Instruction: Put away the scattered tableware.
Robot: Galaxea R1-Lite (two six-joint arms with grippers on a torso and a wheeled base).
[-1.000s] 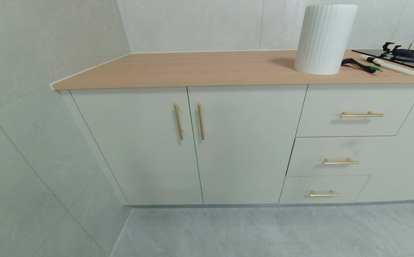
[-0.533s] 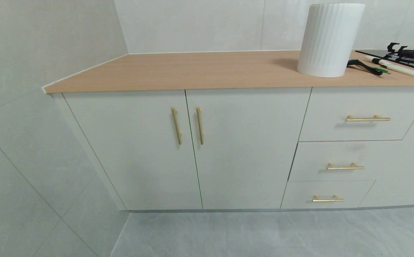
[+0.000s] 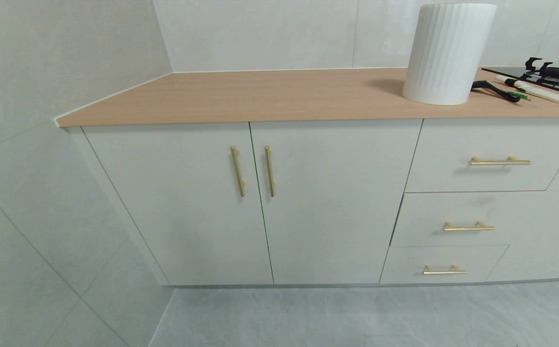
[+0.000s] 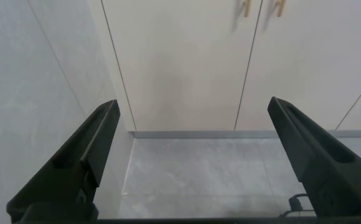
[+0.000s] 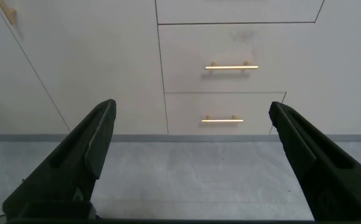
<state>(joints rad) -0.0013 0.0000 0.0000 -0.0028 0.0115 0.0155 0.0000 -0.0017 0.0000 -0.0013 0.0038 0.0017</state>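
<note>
On the wooden counter [image 3: 260,96] at the right lie a black-handled utensil [image 3: 494,89] with a green tip and a long white utensil [image 3: 537,90], just beside a tall ribbed white container [image 3: 445,53]. My left gripper [image 4: 193,118] is open and held low, facing the cabinet doors and the floor. My right gripper [image 5: 193,118] is open too, held low in front of the lower drawers [image 5: 230,65]. Nothing sits between either pair of fingers.
Two cabinet doors with gold handles [image 3: 253,171] stand shut below the counter. Three shut drawers [image 3: 498,161] are stacked at the right. A black stove grate [image 3: 556,73] sits at the far right. A tiled wall [image 3: 43,144] bounds the left side; grey floor [image 3: 356,313] lies below.
The head camera has shifted, so the whole cabinet sits a little lower and looks slightly larger in the picture. Nothing on the counter has moved.
</note>
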